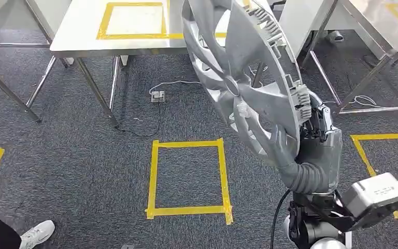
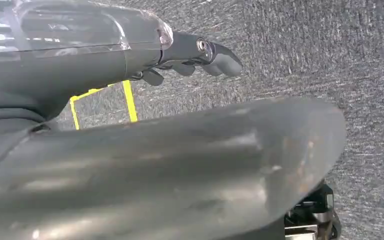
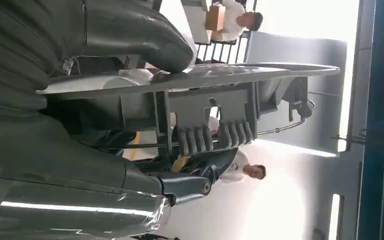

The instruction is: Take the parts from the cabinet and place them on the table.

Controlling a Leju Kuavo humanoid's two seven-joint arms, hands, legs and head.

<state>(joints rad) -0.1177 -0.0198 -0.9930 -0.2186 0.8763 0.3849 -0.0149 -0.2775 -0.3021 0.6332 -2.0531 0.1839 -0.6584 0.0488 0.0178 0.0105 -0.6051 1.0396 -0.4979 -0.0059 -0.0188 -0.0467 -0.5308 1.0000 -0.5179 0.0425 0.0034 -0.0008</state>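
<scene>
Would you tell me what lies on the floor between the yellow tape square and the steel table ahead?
In the head view, grey carpet lies between the tape square and the table, with a small floor socket and thin cables trailing from it.

Even indoor light, sharp from the head.
Right wrist view glares white at lower right; left wrist foreground blurred.

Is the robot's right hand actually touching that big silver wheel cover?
Touching. In the head view the right hand grips the wheel cover at its rim, thumb on its face.
</scene>
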